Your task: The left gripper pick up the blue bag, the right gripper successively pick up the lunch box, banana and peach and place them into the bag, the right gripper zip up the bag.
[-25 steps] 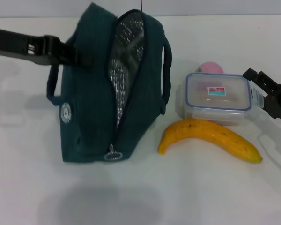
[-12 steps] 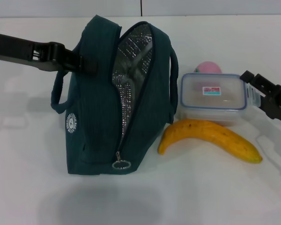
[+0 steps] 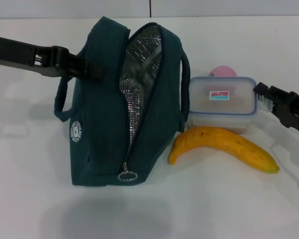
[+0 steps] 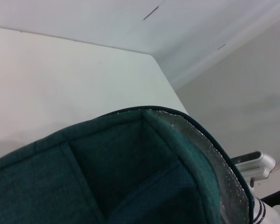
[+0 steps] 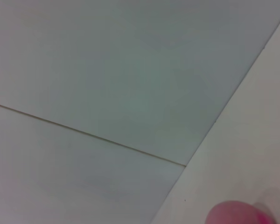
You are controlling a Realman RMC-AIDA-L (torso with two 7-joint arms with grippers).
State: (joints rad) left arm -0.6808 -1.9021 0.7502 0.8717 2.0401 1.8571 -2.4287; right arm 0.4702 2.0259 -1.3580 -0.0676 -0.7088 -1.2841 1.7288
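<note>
Head view shows the left gripper clamped on the upper left side of the blue bag, propping it upright on the white table toward the left-centre, so its unzipped mouth with the silver lining gapes toward the right, where the food waits. The lunch box sits just beside the bag's right handle, toward the table's right edge, and the right gripper is closing its jaws at the box's right end, seemingly ready to carry it across. The banana lies in front of the box, nearer the front edge, touching or nearly touching the bag. The peach peeks out behind the box. The zipper pull hangs low at the bag's front, out of the way.
</note>
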